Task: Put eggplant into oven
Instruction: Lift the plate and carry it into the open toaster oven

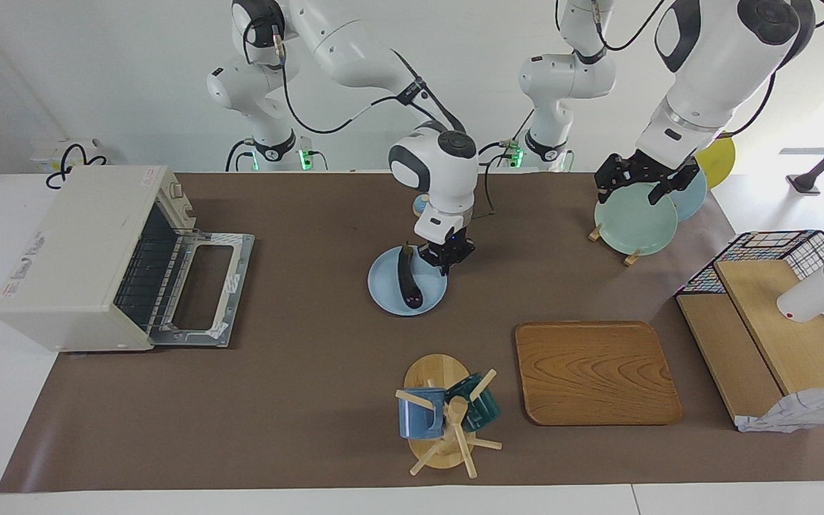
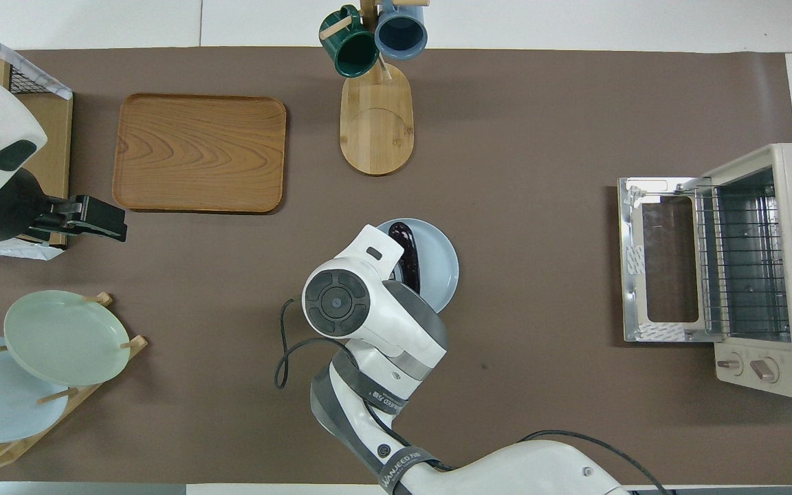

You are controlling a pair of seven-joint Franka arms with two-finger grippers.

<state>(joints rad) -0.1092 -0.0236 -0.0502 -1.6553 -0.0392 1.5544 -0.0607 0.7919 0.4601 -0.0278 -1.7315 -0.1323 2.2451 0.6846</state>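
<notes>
The dark purple eggplant (image 1: 407,279) lies on a light blue plate (image 1: 385,292) in the middle of the table; the overhead view shows part of it (image 2: 410,249) under the right arm. My right gripper (image 1: 446,262) hangs low over the plate's edge nearer the robots, beside the eggplant's stem end and apart from it. The cream-white oven (image 1: 72,257) stands at the right arm's end of the table, its glass door (image 1: 204,287) dropped open and the wire rack (image 2: 740,265) showing. My left gripper (image 1: 644,187) waits raised between the plate rack and the wooden tray.
A wooden tray (image 1: 594,372) and a mug tree (image 1: 440,418) with two mugs lie farther from the robots than the plate. A rack of plates (image 1: 634,223) and a wire basket with wooden boards (image 1: 777,322) and a white bottle (image 1: 816,295) stand at the left arm's end.
</notes>
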